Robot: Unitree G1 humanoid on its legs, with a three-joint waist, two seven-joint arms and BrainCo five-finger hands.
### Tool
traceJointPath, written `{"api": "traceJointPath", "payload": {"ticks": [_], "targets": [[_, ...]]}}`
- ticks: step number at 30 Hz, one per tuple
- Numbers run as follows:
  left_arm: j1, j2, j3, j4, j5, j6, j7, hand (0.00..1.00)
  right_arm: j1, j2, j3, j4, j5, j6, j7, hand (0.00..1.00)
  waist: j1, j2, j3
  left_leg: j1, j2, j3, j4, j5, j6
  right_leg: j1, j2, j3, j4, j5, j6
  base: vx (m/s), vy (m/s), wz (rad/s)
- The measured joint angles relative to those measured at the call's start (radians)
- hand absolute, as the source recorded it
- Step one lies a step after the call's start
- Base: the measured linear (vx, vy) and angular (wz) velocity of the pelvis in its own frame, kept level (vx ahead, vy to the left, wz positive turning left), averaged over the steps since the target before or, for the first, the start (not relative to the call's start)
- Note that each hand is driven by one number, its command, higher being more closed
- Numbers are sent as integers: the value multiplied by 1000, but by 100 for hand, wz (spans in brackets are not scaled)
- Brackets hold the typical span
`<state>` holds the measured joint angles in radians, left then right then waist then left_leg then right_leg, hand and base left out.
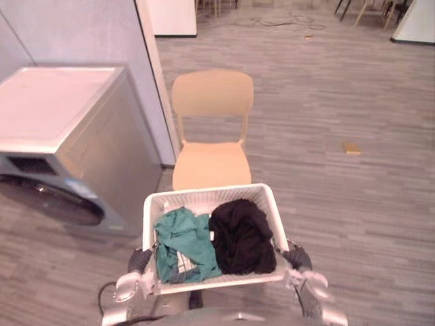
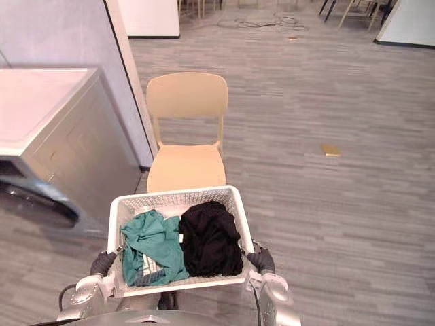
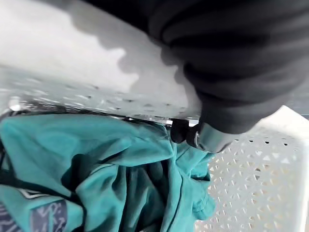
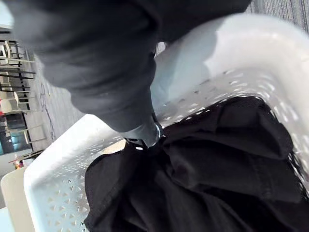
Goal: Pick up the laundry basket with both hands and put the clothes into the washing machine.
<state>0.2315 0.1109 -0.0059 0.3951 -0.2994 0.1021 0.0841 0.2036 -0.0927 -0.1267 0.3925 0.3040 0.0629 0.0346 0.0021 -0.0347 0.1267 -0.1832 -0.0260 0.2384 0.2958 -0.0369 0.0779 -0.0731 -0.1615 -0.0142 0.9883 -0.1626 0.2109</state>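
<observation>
White perforated plastic laundry basket (image 1: 204, 198), before beige plastic chair (image 1: 211, 163): crumpled teal garment (image 1: 183, 244) left, black garment (image 1: 241, 234) right, touching. Left hand (image 1: 139, 260), right hand (image 1: 298, 258): fingers hooked over opposite side rims, gripping. Silver washing machine (image 1: 81, 149) at left.

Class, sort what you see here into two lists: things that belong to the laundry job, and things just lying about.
Belongs to the job: white perforated plastic laundry basket, teal garment, black garment, silver-grey front-loading washing machine, beige plastic chair, left hand, right hand, both gripping its rim.

Just lying about: small flat tan object on the floor.
</observation>
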Motion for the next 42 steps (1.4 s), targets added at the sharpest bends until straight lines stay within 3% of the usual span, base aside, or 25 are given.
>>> {"api": "traceJointPath", "payload": {"ticks": [2,3,6,7,8,10,11,12,14,15,17,21,23,24,25,26,27,28,29,30,32,35,38,42], "targets": [[8,10,-3,0,0,12,4,100,6,3,8,20,0,4,0,100,0,7,13,95,0,-15,-10,-38,-3,-72,-16,-37,104,-55,-81,503,47,13],[10,11,1,-5,0,12,10,100,15,3,17,15,-1,3,0,100,0,18,21,159,6,-19,-44,-46,-4,-114,-18,-71,53,-96,-120,436,13,0],[2,19,6,-37,0,9,17,100,-3,3,27,2,1,0,0,100,-6,36,32,226,17,-37,-87,-79,-17,-195,-13,-125,-194,-127,-144,324,-66,18],[-4,24,6,-40,0,9,17,100,-10,2,27,-4,1,1,0,100,-8,43,34,237,26,-47,-90,-100,-35,-188,-2,-143,-414,-82,-136,283,-118,37],[0,34,5,-44,0,7,17,100,-7,8,34,-19,1,1,0,100,-10,30,26,249,19,-52,-78,-135,-57,-164,4,-136,-624,23,-157,291,-138,40],[12,30,3,-44,0,7,17,100,15,5,38,-24,1,0,-1,100,-9,16,14,263,30,-81,2,-219,-87,-138,-2,-133,-614,132,-184,373,-240,40],[40,9,4,-51,0,8,17,100,20,-10,45,-26,1,2,-3,100,-2,57,4,268,79,-89,56,-257,-115,-112,31,-162,-604,93,-187,416,-268,28],[51,0,5,-56,0,8,17,100,19,-17,45,-30,1,2,-4,100,-2,74,-2,247,98,-86,113,-265,-123,-100,46,-172,-611,80,-190,400,-220,26],[59,-42,6,-81,-1,8,17,100,31,-46,45,-101,3,2,-9,100,-2,106,10,115,183,-62,420,-209,-124,-54,69,-225,-622,48,-216,440,-235,38],[59,-50,6,-85,-1,8,17,100,34,-52,44,-116,3,0,-12,100,-2,113,14,81,204,-59,484,-175,-125,-39,73,-237,-622,47,-214,338,-173,30],[59,-55,5,-96,-3,8,15,100,34,-56,45,-147,4,-1,-22,100,7,107,24,10,252,-38,646,-58,-123,18,77,-249,-657,32,-225,311,-67,10],[35,-49,11,-117,-13,5,17,100,18,-55,45,-172,10,-1,-23,100,8,108,27,-33,286,-36,619,-130,-132,60,51,-233,-720,39,-214,250,18,-8],[26,-49,21,-121,-14,5,16,100,5,-55,48,-183,11,0,-23,100,8,104,30,-20,311,-52,467,-137,-137,73,30,-212,-747,54,-190,182,120,-24],[23,-49,24,-136,-14,5,17,100,-11,-56,48,-182,12,0,-23,100,3,103,31,1,323,-70,305,-131,-146,67,18,-197,-759,63,-175,118,219,-31],[23,-49,25,-153,-14,4,17,100,-17,-57,47,-182,12,0,-23,100,1,106,29,22,321,-96,167,-114,-172,53,8,-186,-760,70,-164,113,332,-49],[18,-49,25,-165,-14,0,17,100,-22,-66,48,-184,14,-2,-21,100,1,118,27,46,323,-122,32,-55,-209,31,3,-163,-761,78,-142,81,342,-48],[15,-50,24,-170,-14,-1,17,100,-27,-71,48,-189,15,-2,-21,100,1,131,27,53,326,-121,-9,-7,-219,23,1,-154,-764,79,-118,91,443,-48],[1,-52,19,-172,-14,-1,15,100,-30,-77,44,-205,14,-3,-21,100,-10,155,32,64,328,-98,-41,-6,-279,13,-9,-139,-762,79,-73,85,504,-16],[-34,-23,21,-170,-13,-1,18,100,-33,-49,31,-203,14,-1,-24,100,-26,109,52,60,272,-79,-38,-27,-263,1,-65,-128,-756,85,-52,64,484,-5],[-42,-6,16,-173,-13,-2,17,100,-29,-35,27,-211,14,-1,-23,100,-27,88,59,57,250,-65,-37,-37,-246,-1,-85,-124,-767,94,-46,22,398,-6],[-46,64,4,-176,-13,-4,14,100,-8,-7,53,-215,13,7,-21,100,-16,36,66,39,207,-9,2,-72,-206,-2,-128,-97,-847,181,-31,17,321,-40],[-61,83,3,-196,-13,-4,13,100,-27,1,49,-217,12,10,-21,100,-12,38,82,-13,206,40,65,-105,-180,-50,-137,-84,-891,269,-20,-22,247,-52],[-179,111,-38,-197,-12,-4,14,100,-63,-4,1,-221,13,10,-24,100,-25,35,113,-107,201,37,118,-112,-169,-108,-146,-98,-908,286,-7,-111,75,0],[-357,134,-92,-182,-10,-5,23,100,-119,-53,-45,-264,24,0,-42,100,-37,33,170,-203,219,13,146,-104,-179,-169,-127,-104,-929,295,11,-155,-38,1]]}}
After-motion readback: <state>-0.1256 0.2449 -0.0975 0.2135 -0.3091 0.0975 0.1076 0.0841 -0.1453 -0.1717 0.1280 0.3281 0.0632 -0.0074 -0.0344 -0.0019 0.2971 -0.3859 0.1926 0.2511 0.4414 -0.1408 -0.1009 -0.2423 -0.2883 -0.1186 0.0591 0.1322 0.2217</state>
